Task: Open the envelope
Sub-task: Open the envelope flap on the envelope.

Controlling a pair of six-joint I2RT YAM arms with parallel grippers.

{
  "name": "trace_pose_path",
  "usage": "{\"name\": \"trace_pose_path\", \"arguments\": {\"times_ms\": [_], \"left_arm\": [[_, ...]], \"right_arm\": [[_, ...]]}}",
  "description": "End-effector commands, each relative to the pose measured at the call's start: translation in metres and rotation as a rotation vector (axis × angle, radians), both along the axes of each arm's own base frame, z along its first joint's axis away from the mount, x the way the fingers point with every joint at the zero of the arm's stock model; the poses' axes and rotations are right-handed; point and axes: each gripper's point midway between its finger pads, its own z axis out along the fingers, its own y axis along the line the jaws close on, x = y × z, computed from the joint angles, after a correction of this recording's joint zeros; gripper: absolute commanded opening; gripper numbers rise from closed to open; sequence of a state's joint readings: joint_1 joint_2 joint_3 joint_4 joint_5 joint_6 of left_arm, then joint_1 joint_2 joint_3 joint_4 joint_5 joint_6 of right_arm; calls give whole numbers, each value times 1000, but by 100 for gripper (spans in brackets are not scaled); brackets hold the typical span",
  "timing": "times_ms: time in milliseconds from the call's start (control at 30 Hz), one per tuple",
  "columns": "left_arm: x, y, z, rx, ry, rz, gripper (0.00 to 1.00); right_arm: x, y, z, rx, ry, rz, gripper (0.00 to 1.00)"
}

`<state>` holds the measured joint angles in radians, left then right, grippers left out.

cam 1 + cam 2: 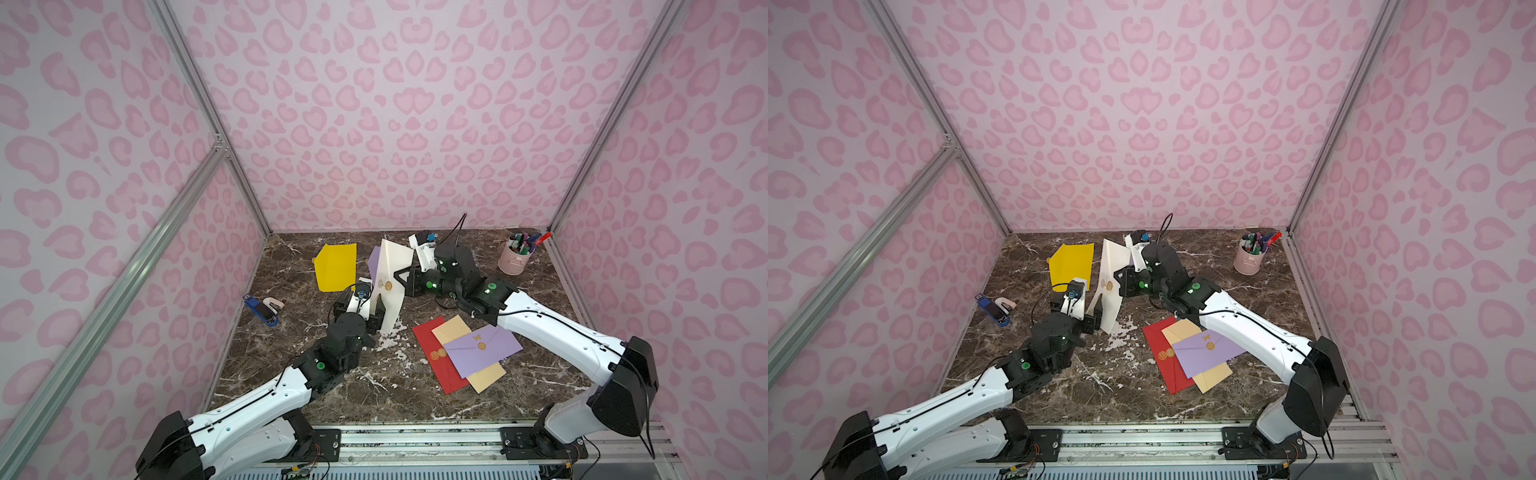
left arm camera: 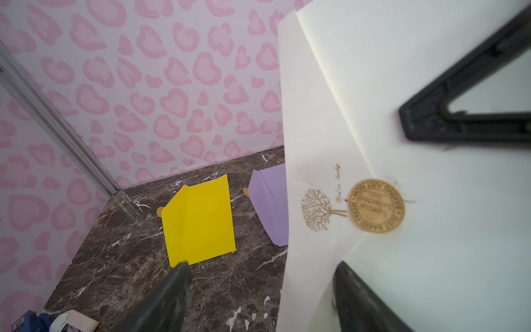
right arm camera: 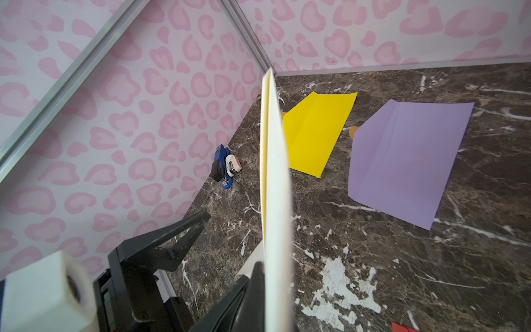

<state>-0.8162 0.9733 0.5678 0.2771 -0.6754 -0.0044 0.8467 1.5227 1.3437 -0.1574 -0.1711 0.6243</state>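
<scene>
A white envelope (image 1: pixel 392 266) with a round gold seal (image 2: pixel 375 205) on its flap stands upright above the middle of the table in both top views. My right gripper (image 1: pixel 401 277) is shut on its side edge; the right wrist view shows the envelope (image 3: pixel 275 172) edge-on, rising from the jaws (image 3: pixel 267 270). My left gripper (image 1: pixel 375 315) is open at the envelope's lower end. In the left wrist view one finger (image 2: pixel 359 296) lies over the sealed face below the seal, while the other finger (image 2: pixel 172 290) is off the edge, over the table. The flap lies flat under the seal.
A yellow envelope (image 1: pixel 336 268) and a purple one (image 3: pixel 408 161) lie at the back. A stack of red, tan and purple envelopes (image 1: pixel 478 349) lies at the front right. A pink pen cup (image 1: pixel 516 259) stands back right. A blue stapler (image 1: pixel 262 309) is by the left wall.
</scene>
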Motion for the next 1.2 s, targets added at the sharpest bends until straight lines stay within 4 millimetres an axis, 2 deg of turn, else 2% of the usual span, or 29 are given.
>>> {"name": "trace_pose_path", "arguments": {"times_ms": [0, 1167], "left_arm": [[1, 9, 6, -14, -20, 50, 80], [2, 24, 5, -47, -19, 89, 84]], "right_arm": [[-7, 2, -4, -9, 17, 33, 0], [-9, 4, -7, -17, 18, 55, 0]]}}
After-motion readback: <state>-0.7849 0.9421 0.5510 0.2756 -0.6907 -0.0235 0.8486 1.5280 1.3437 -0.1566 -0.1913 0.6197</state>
